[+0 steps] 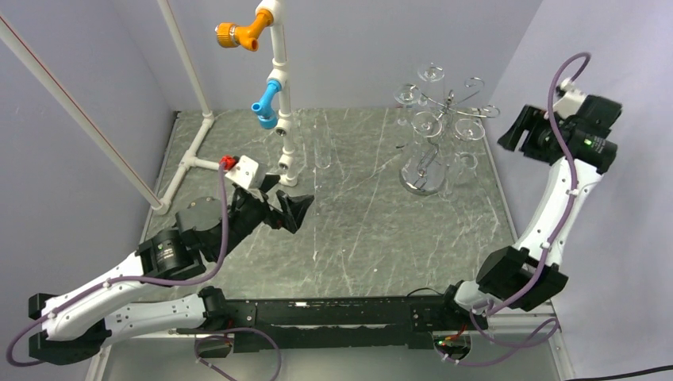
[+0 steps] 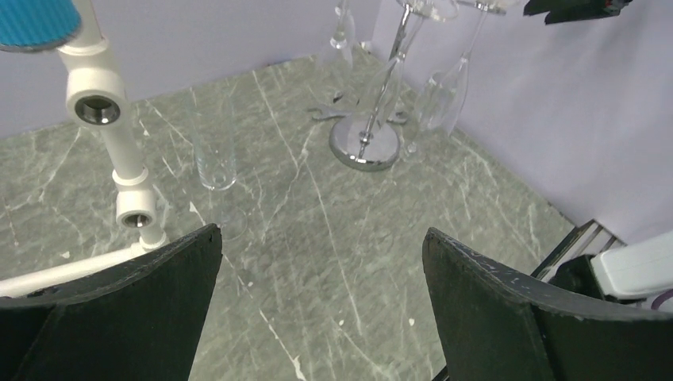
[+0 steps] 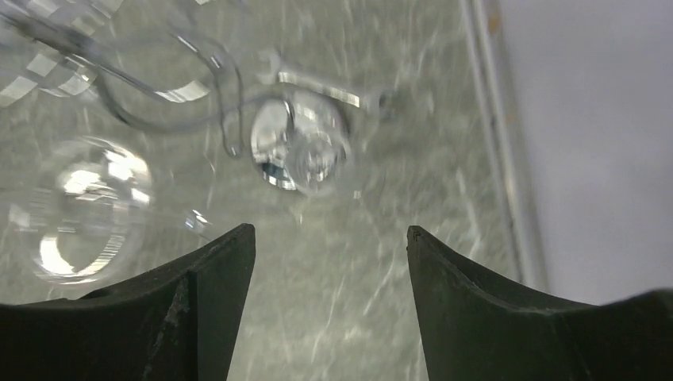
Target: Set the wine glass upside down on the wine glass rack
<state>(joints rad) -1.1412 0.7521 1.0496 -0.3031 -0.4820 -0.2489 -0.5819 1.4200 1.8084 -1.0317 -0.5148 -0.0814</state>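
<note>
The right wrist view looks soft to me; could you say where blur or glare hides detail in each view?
Right wrist: the wine glass rack and glasses are blurred, with glare on its base. Left wrist: sharp. Top external: evenly lit, glasses faint.

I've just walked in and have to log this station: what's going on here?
Neither arm holds anything. The right gripper hangs open beside the wine glass rack, where several wine glasses hang upside down. The left gripper is open too, high over the table near the white pipe frame. One tall glass stands upright on the table beside that frame.
</note>
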